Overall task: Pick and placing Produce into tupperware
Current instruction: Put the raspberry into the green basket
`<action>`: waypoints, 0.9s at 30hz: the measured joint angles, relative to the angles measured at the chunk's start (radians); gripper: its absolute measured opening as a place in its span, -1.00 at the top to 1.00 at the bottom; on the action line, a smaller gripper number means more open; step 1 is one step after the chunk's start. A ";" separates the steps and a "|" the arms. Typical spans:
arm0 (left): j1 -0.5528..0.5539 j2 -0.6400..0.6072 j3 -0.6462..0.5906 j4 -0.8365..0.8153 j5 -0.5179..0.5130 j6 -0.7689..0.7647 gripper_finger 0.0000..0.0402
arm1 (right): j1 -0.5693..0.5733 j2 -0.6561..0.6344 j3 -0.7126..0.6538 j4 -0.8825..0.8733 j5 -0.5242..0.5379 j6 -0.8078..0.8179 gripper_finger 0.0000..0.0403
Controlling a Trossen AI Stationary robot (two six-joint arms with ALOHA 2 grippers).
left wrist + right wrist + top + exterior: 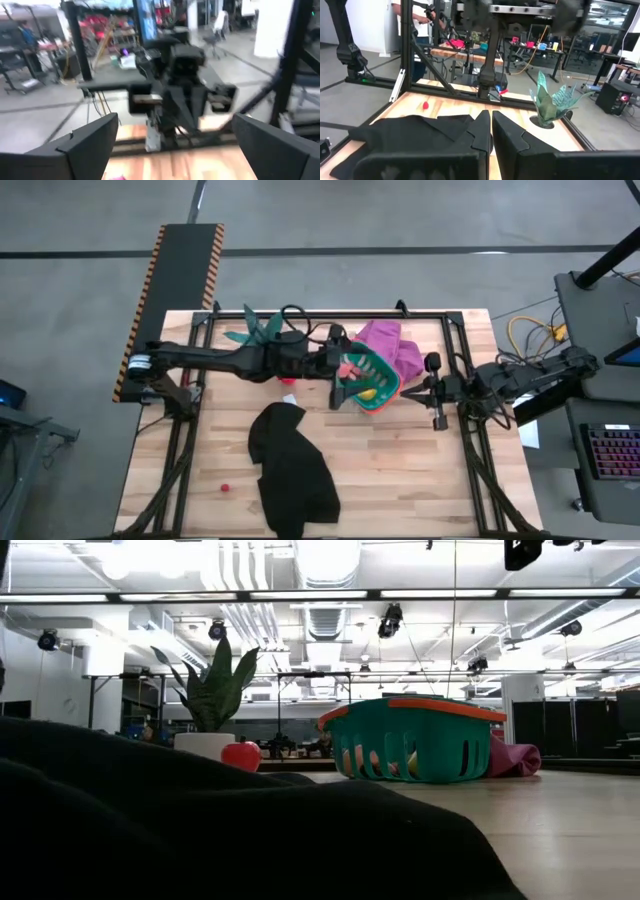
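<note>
The teal tupperware (378, 385) with an orange rim stands at the middle of the table, also seen in the low view (420, 745). Inside it lie a yellow piece of produce (368, 393) and a pink-red piece (352, 368). My left gripper (340, 370) hovers level above the container's left end, open and with nothing between its fingers (90, 145). A red piece (241, 755) rests on the table beside the plant pot. Another small red piece (226, 488) lies near the front left. My right gripper (410, 393) waits shut, just right of the container.
A purple cloth (392, 345) lies behind and to the right of the container. A black cloth (292, 465) is spread over the near middle of the table. A potted green plant (255, 328) stands at the far left. Bare wood shows at the near right.
</note>
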 joint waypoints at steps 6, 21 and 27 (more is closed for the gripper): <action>-0.091 -0.146 0.010 -0.365 -0.032 -0.007 -0.88 | 0.000 0.001 0.006 0.001 0.000 0.000 0.95; -0.598 -0.300 0.002 -1.044 -0.689 -0.485 -0.88 | 0.000 0.006 0.005 0.000 0.001 -0.015 0.95; -0.745 -0.249 0.002 -1.380 -0.596 -1.087 -0.88 | 0.000 0.006 0.005 0.001 0.001 -0.015 0.95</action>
